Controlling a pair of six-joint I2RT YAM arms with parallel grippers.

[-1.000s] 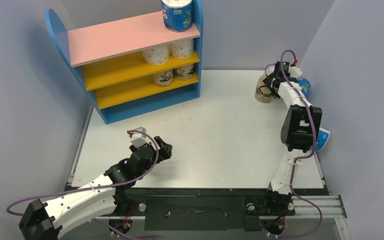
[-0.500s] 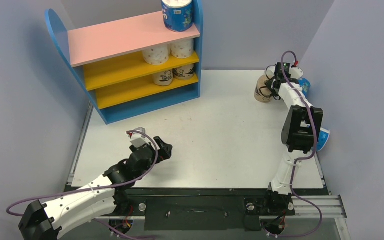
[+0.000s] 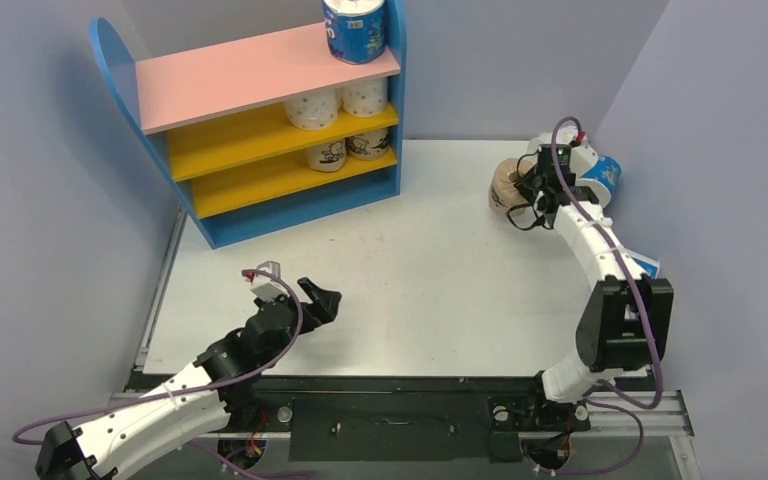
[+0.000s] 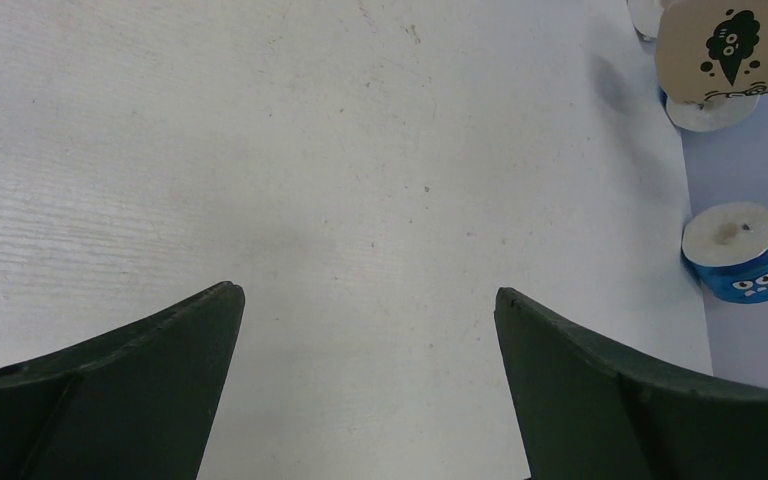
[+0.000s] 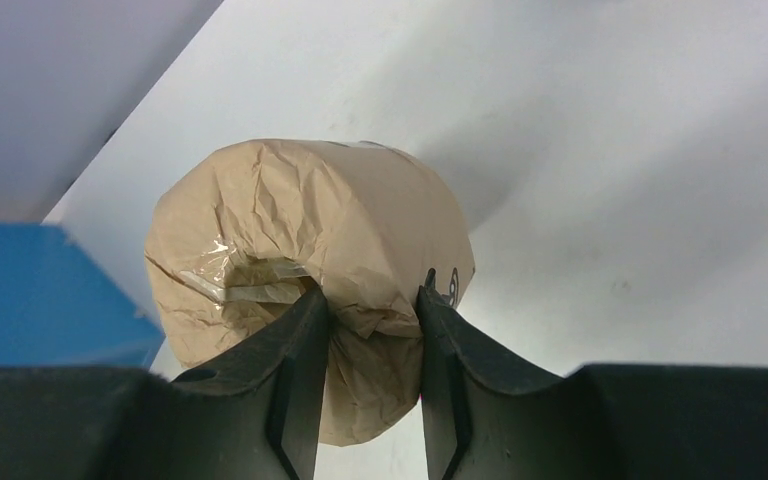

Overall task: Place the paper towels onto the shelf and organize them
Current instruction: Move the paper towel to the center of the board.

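Left end effector: we see the left end effector [image 3: 318, 295] [image 4: 367, 292] nearest the bases, jaws spread wide with nothing between them, low over the table [image 3: 430, 270].
Right end effector: farther back on the right, the right end effector [image 3: 526, 190] [image 5: 370, 292] is partly closed and pinches the crumpled end of a tan roll [image 5: 300, 210] [image 3: 503, 185].
Tan roll: we find it lying sideways in that grip; it seems lifted off the table, with its shadow beyond it.
Blue roll: one blue roll [image 4: 740, 255] lies on its side near the right wall.
Shelf: the shelf [image 3: 250, 75] stands at the far left. We count a blue-and-white roll [image 3: 355, 28] on its pink top, two white dotted rolls [image 3: 312, 108] on the upper yellow board and two tan printed rolls [image 3: 327, 155] on the lower one.
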